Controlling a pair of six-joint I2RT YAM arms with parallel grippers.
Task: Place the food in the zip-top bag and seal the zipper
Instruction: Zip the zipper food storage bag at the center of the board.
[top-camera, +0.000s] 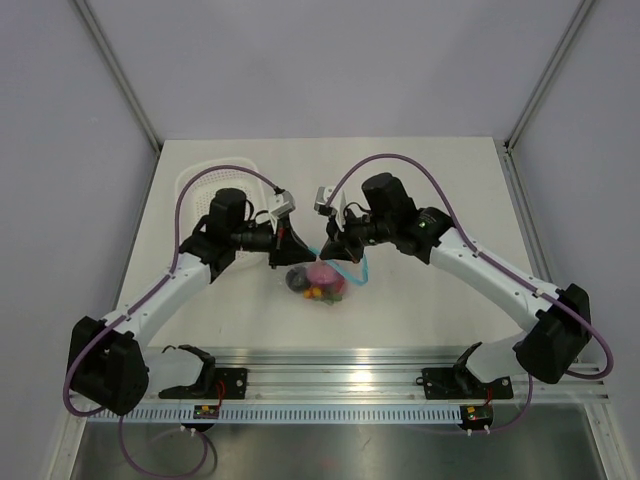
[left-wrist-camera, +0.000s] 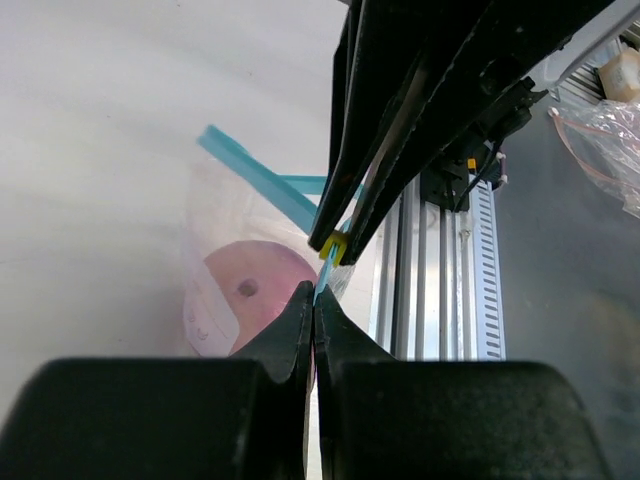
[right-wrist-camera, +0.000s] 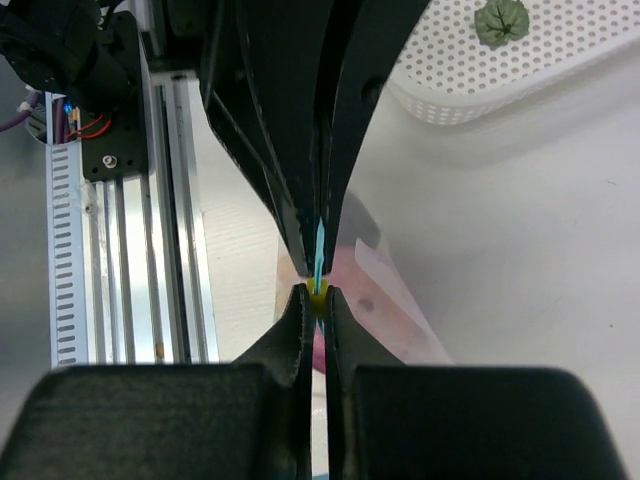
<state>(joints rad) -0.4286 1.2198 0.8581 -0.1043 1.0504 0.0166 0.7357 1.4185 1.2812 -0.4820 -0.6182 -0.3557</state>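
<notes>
zipper (left-wrist-camera: 252, 172) pinched in left claw (left-wrist-camera: 315, 300), right claw (right-wrist-camera: 320, 295)

A white perforated basket (top-camera: 200, 182) sits toward the far left of the white table (top-camera: 430, 175). A ridged metal rail (top-camera: 340, 362) runs along the near edge. Crumpled clear plastic (left-wrist-camera: 603, 135) lies past the rail on a dark grey surface

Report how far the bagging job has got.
Done: the pink piece and other food sit inside the zip-top bag. In hand: left gripper and right gripper are both shut on the zipper, which looks partly open. Left: the green leafy piece lies in the white basket; the seal is unfinished.
</notes>
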